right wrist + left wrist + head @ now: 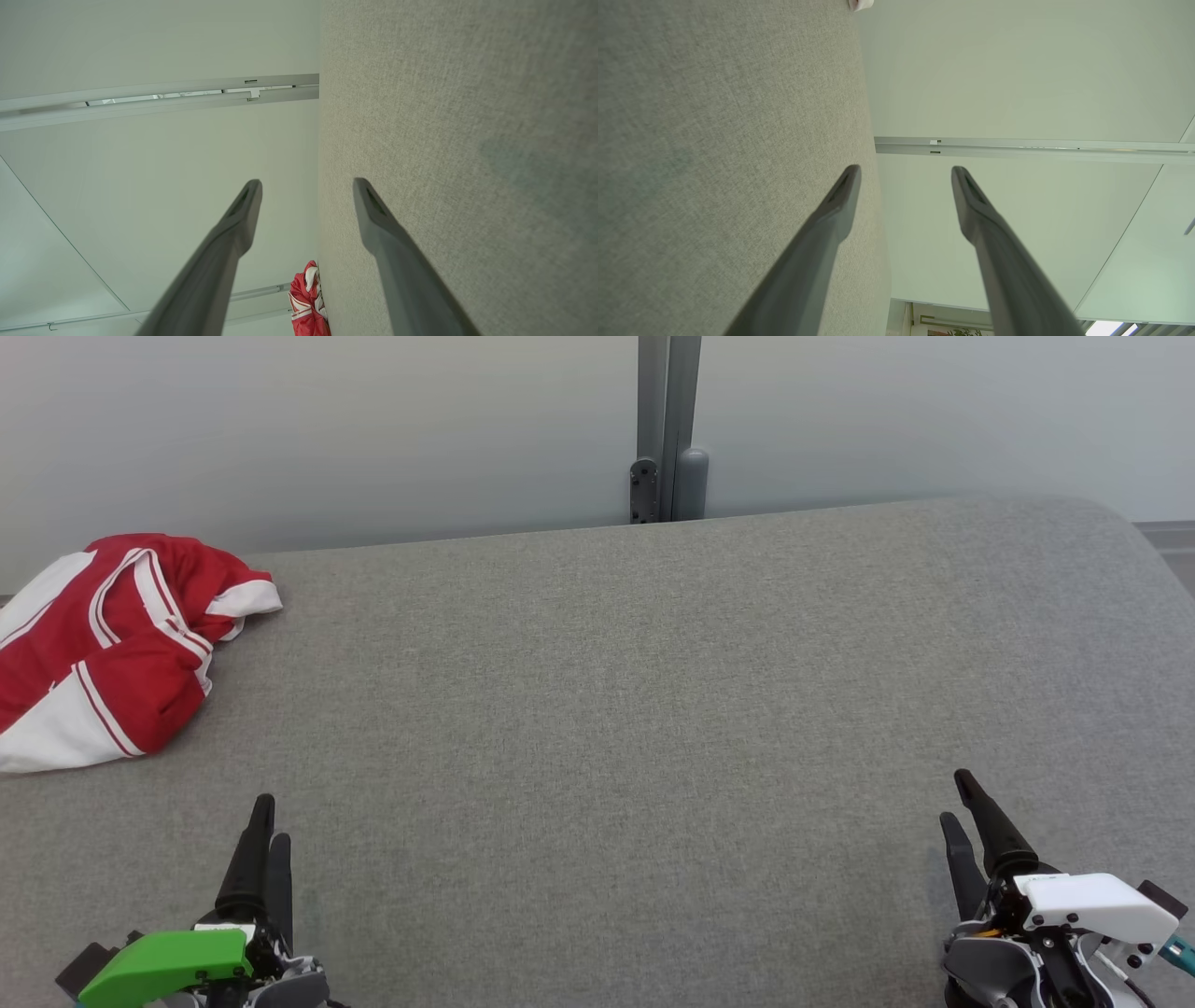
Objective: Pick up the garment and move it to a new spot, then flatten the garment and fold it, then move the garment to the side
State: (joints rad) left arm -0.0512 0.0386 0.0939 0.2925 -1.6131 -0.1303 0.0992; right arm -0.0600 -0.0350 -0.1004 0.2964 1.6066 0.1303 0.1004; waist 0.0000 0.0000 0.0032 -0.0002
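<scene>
A crumpled red garment [117, 644] with white stripes and white panels lies bunched at the far left of the grey fabric surface [597, 709]; the right wrist view shows the garment [306, 303] small and far off. My left gripper [269, 817] sits at the lower left, below and to the right of the garment, well apart from it. In the left wrist view the left gripper [906, 171] has its fingers spread with nothing between them. My right gripper [960, 796] rests at the lower right, and the right wrist view shows the right gripper [307, 184] open and empty.
A pale wall runs behind the surface, with a grey vertical post [667, 429] at its middle. The surface's right corner [1130, 537] is rounded. Broad bare grey fabric stretches between the two grippers and to the right of the garment.
</scene>
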